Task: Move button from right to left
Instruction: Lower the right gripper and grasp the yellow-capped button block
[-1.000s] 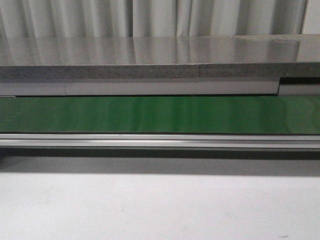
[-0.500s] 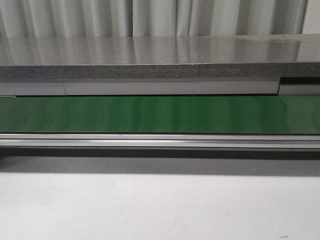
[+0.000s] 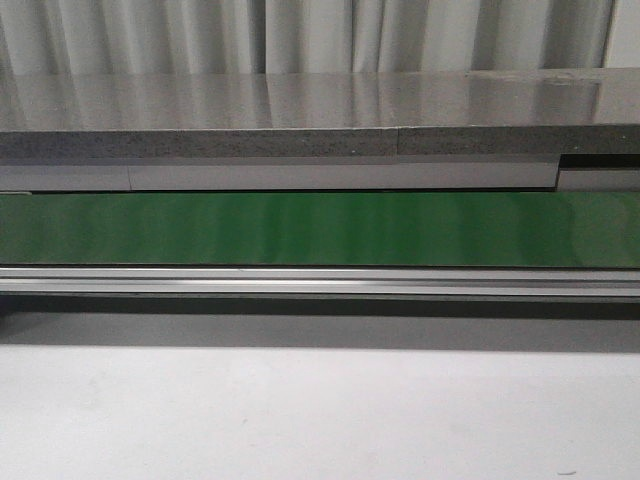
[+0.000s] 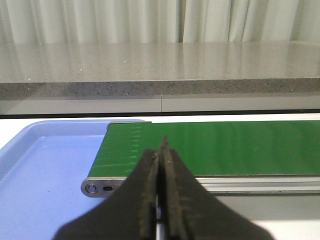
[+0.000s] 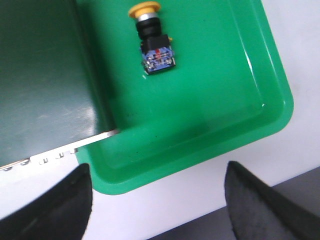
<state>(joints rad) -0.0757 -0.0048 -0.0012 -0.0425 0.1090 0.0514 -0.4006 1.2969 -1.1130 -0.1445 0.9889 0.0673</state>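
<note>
Button (image 5: 151, 41) lies on its side in the green tray (image 5: 260, 125), beside the conveyor belt (image 5: 45, 75). Right gripper (image 5: 157, 200) hangs above, jaws spread wide, empty. Left gripper (image 4: 160, 200) is closed, empty. Recommended: centre over the black body before descending.

left gripper (image 4: 160, 200) fingers pressed together, nothing between them, wrist roughly level; right gripper (image 5: 157, 200) jaws spread wide, both dark fingertips (image 5: 260, 205) in view, empty, wrist pointing down; neither arm visible in front view
</note>
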